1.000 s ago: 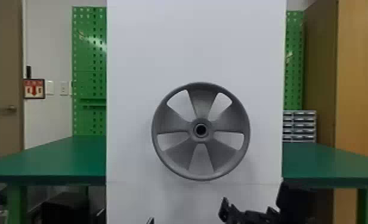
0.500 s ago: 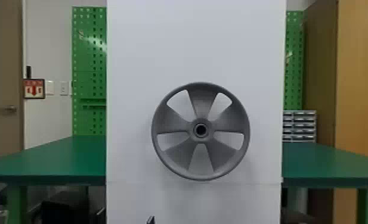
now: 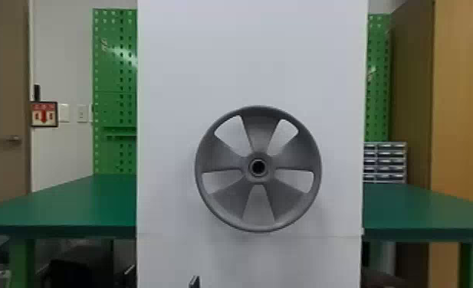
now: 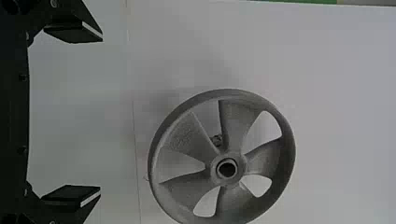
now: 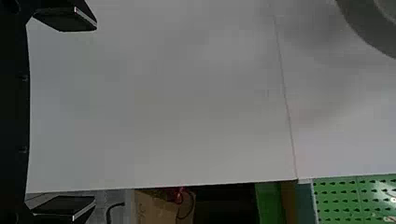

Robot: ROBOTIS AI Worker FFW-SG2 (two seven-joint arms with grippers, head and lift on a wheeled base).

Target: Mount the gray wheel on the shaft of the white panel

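1. Wheel: the gray wheel [image 3: 258,178] stands upright at the white panel [image 3: 247,57], just right of centre and slightly below mid-height in the head view. Its round face is turned to the camera, five broad spokes around a central hub with a dark round opening. How far it is seated on the shaft cannot be told.

2. Left pincer: its tips [image 3: 163,275] enter at the bottom edge of the head view, lower left of the wheel. In its wrist view, the left pincer [image 4: 101,113] has its two fingers wide apart, with the wheel beyond them, untouched.

3. Right pincer: in its wrist view, the right pincer [image 5: 95,112] also has its fingers wide apart, before the panel. The wheel's rim is at that view's upper right corner, apart from the fingers.

4. Panel: a thin seam [image 3: 285,234] crosses it just below the wheel.

5. Surroundings: a green table [image 3: 63,203] extends behind the panel, at left and right of the frame. Green pegboard [image 3: 112,76] rises above it at upper left; a small drawer cabinet [image 3: 385,156] sits right of the panel.
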